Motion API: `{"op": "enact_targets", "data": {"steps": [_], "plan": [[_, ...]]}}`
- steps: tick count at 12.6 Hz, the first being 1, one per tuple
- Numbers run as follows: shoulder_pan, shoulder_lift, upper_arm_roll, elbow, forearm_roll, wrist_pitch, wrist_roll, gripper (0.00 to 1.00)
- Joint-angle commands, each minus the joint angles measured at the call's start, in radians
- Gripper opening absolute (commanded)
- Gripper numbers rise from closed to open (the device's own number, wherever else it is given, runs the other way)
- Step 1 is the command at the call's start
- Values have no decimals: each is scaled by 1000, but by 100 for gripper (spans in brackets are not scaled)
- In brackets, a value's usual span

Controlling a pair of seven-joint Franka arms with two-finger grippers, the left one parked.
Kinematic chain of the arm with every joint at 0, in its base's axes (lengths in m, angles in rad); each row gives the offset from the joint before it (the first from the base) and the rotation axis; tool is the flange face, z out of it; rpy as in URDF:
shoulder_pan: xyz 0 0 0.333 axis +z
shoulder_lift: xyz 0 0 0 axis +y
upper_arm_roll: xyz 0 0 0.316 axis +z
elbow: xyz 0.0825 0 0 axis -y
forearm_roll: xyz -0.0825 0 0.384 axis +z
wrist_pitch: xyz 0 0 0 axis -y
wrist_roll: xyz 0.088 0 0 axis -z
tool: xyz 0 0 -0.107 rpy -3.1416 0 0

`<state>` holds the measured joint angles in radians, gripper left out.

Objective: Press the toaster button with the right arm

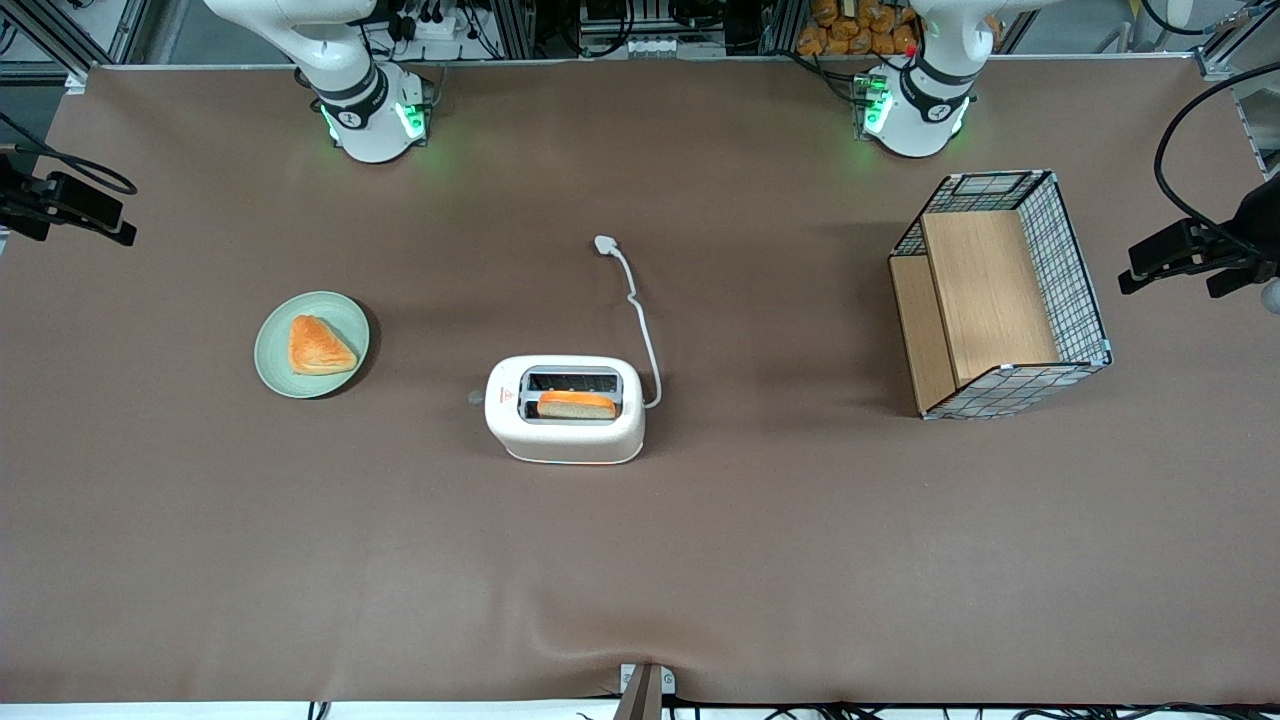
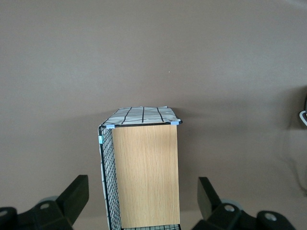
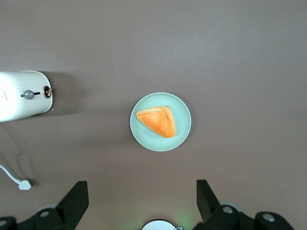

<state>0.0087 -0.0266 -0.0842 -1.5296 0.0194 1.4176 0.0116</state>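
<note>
Opening posture for the press. The right arm (image 1: 340,70) stands at its base, its gripper (image 3: 142,203) raised high above the plate (image 3: 183,129) with fingers (image 3: 74,201) spread wide and holding nothing; the plate carries a triangular pastry (image 3: 157,121). The toaster (image 1: 565,408) sits near mid-table, a slice of bread (image 1: 577,404) in the slot nearer the front camera; its cord (image 1: 640,320) trails toward the arm bases. The toaster button (image 3: 29,95), a small grey knob, projects from the narrow end facing the plate, beside a brown dial (image 3: 47,91). Judged approach: close the fingers first to form one firm tip; travel over to that narrow end; come down squarely on the knob, avoiding the dial; press straight so the light toaster does not slide or tip.
</note>
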Motion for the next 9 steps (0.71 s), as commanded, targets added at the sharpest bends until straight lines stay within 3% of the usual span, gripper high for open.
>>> {"op": "enact_targets", "data": {"steps": [1, 9], "plan": [[-16, -18, 17, -6, -7, 1, 4, 100], [-19, -10, 14, 0, -1, 6, 2, 100]]}}
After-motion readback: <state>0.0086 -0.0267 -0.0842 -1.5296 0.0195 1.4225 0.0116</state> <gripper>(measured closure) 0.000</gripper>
